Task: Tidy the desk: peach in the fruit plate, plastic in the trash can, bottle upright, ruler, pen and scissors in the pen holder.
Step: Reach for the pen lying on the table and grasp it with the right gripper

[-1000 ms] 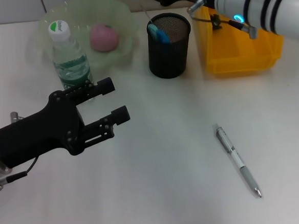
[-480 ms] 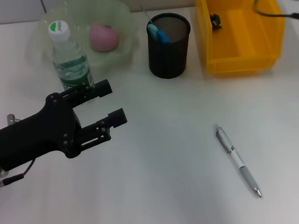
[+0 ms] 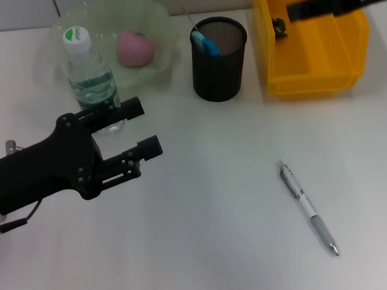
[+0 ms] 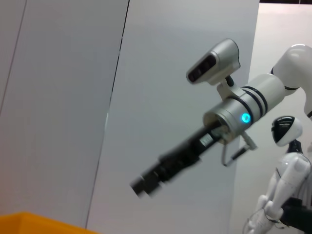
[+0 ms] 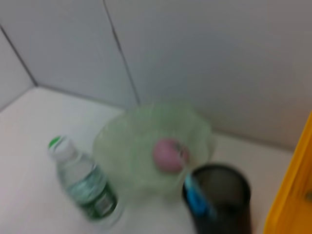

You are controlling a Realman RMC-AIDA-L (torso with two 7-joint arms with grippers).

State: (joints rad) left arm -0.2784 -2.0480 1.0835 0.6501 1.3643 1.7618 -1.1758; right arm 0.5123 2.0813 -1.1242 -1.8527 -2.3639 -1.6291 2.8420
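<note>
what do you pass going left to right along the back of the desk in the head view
bottle → green fruit plate holding the peach → black pen holder → yellow trash can

In the head view, the fruit plate (image 3: 152,28) sits at upper left with the peach (image 3: 135,47) in it. The bottle (image 3: 90,78) stands upright just in front of the plate's left side. The pen holder (image 3: 219,58) is right of the plate, near top centre, and the trash can (image 3: 314,60) is further right. The pen (image 3: 308,208) lies on the surface (image 3: 221,249) at lower right. The left end effector (image 3: 142,126) is at left, just below the bottle.
</note>
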